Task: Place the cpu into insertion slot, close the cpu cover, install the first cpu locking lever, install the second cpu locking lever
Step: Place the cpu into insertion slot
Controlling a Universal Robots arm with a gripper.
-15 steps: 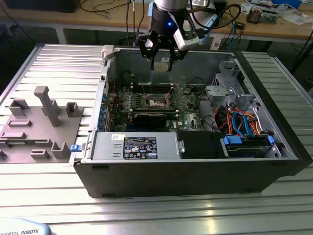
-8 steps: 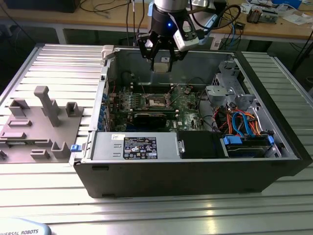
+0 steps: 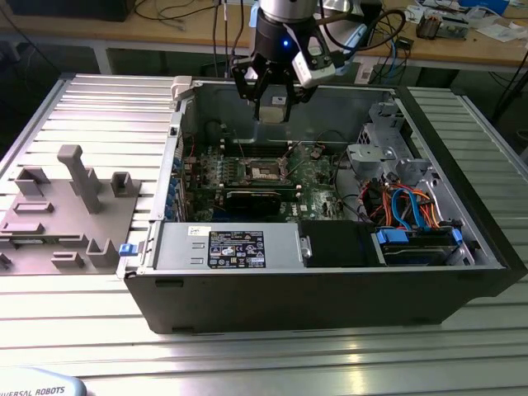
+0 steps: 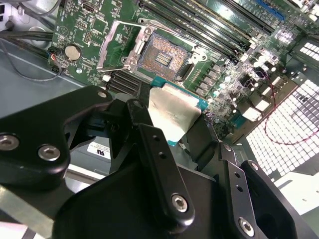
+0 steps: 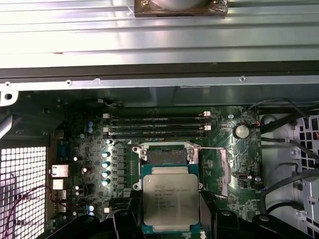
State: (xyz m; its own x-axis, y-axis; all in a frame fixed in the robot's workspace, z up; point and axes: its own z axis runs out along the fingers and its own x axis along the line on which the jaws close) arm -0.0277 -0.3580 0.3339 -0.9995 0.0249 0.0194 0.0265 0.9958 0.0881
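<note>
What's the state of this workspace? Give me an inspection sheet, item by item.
Surface: ribbed aluminium table carrying an open black computer case.
Job's things: small square silvery cpu held over the board; socket empty; thin silvery cpu cover raised.
Clutter: grey plastic fixture blocks at the exterior view's left.
Grippers: black gripper, jaws shut on the cpu.
Cables: blue and orange cables inside the case.
Surroundings: wooden bench behind the table.

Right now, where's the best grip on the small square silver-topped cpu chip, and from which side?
Two opposite edges of the small flat square cpu, coming down on its silvery metal top: it is thin and flat, so probably only the edges offer purchase. The black pincer holds it that way, a finger on each side.
</note>
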